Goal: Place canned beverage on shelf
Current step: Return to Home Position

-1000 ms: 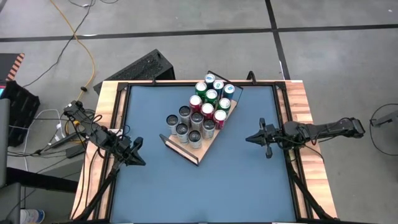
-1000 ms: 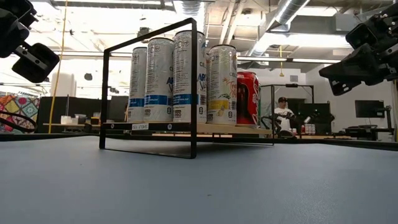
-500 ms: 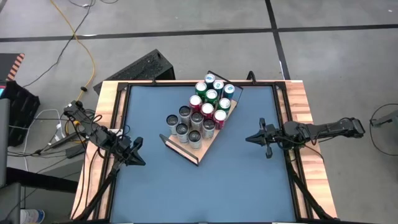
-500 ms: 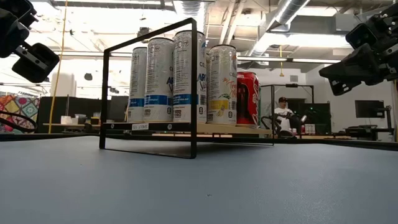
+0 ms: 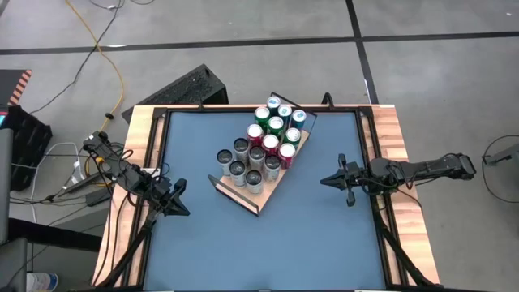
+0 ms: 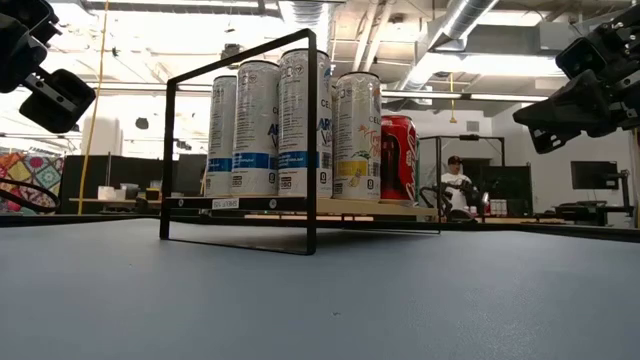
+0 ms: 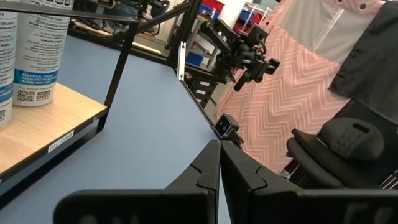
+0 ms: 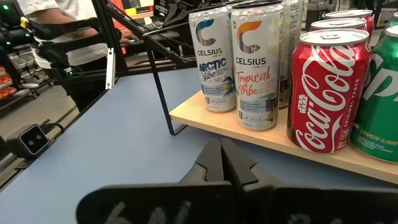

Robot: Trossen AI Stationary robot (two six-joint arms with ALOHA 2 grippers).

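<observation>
Pincers: left pincer (image 7: 219, 146) and right pincer (image 8: 221, 142) are both closed tip to tip, with nothing held.
Change: none over the last second. Both arms sit where they were, pulled back to opposite sides of the counter (image 5: 324, 243). They look already parked.
Gap: only bare blue counter lies ahead of each pincer, up to the shelf.
Shelf: shelf (image 5: 239, 193) sits between the two pincers, well apart from both and turned at an angle.
Cans: white-blue cans (image 5: 247, 158) stand upright at the corner nearer the left pincer. The right pincer faces the Arctic can (image 8: 214, 56), Tropical can (image 8: 255, 68), red cola can (image 8: 323, 87) and green can (image 8: 379, 93) along the shelf edge.
Task read: no loose can shows on the counter, so stocking looks done.
Hidden: the low view's front row blocks the rear cans. The left wrist view cuts the cans off below their tops. The exact can count is hard to call.
Far: person (image 6: 455, 180) is seated in the room beyond.
</observation>
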